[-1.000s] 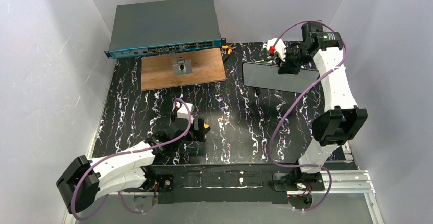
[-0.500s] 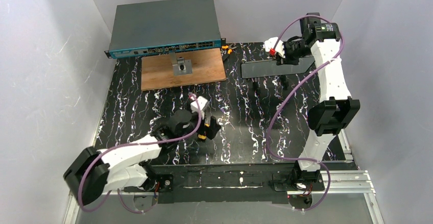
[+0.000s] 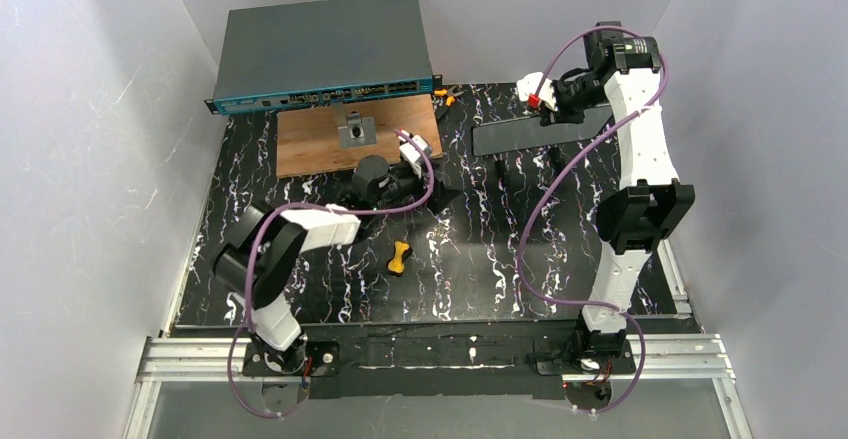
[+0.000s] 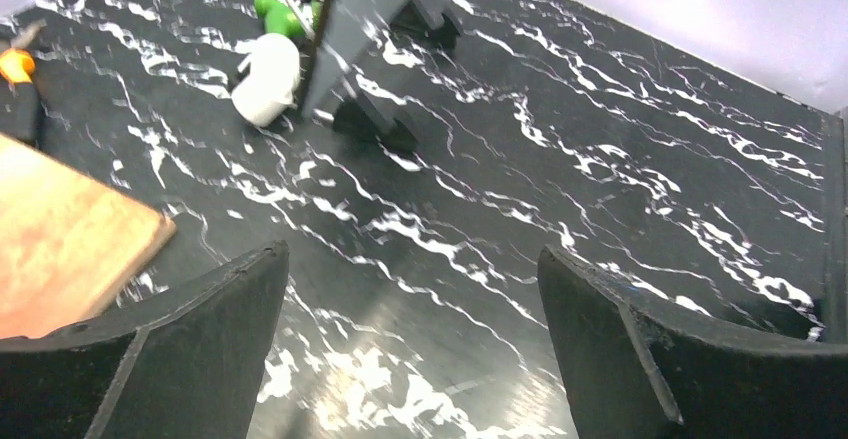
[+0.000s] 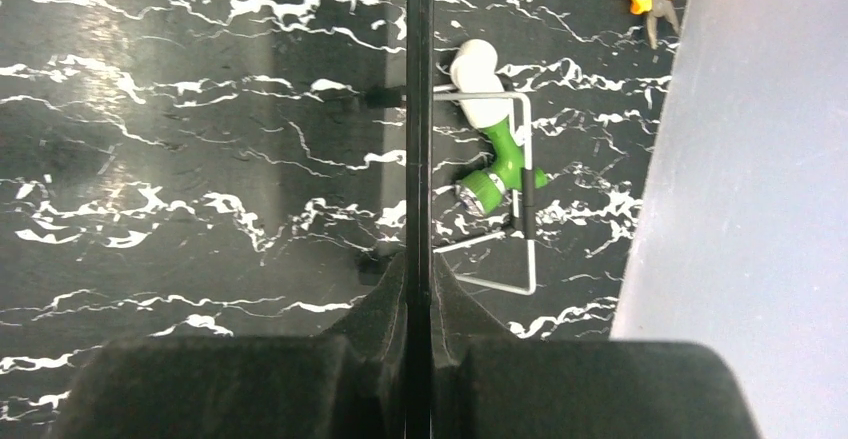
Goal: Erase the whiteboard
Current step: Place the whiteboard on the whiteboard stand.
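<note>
Left gripper [image 4: 410, 259] swung forward, jaws wide; right gripper [image 5: 418, 271] apparently pinches whiteboard [image 3: 520, 137].

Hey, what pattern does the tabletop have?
The tabletop is black with white marble-like streaks, clearest in the left wrist view.

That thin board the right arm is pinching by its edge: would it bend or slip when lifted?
Probably stiff: the whiteboard runs straight out from the right gripper, with no visible sag. Likely light, since the right wrist view shows it edge-on as a thin line. Its smooth face may be slippery, so it might swivel in that narrow pinch.
</note>
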`<state>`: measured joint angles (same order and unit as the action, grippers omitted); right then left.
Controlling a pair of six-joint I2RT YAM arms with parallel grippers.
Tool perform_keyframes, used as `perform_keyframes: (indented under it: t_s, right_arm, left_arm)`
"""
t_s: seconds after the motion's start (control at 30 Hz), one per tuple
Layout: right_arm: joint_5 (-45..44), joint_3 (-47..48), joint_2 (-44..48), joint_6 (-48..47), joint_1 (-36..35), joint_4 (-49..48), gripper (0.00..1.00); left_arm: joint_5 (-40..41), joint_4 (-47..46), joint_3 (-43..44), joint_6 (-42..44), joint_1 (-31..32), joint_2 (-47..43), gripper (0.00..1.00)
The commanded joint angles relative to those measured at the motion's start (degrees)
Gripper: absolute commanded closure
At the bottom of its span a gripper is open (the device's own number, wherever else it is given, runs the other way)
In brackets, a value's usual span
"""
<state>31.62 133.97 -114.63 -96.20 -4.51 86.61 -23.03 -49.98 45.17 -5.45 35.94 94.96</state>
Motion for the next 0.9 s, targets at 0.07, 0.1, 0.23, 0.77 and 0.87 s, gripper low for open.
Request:
perform_keyframes:
  t_s: [0.07,0.1,0.23,0.77,0.87]
  right_arm:
    - [5.99,-2.16,4.62,-2.61,0.21,4.26,0.99]
    - [6.68,-2.56,5.08,-2.57,0.21,4.61,0.99]
    - [7.62,-5.25,6.80,-3.07,0.21,4.66,0.99]
    - [9.21,-6.70,7.45,-1.45,-0.47,4.79,0.99]
    - [9.44,-6.93,7.41,-0.96,-0.67,4.80,0.99]
  left_arm:
    - [-12.62,-15.51,6.15,1.38,-2.70,9.97,0.07]
    - [-12.87,-15.68,7.12,1.68,-2.76,10.97,0.07]
    - [-13.63,-20.15,9.30,1.91,-2.72,14.73,0.08]
    - [-17.79,-18.02,19.25,0.58,-1.18,22.01,0.34]
    - [-18.88,-15.62,21.25,2.01,-0.25,22.31,0.41]
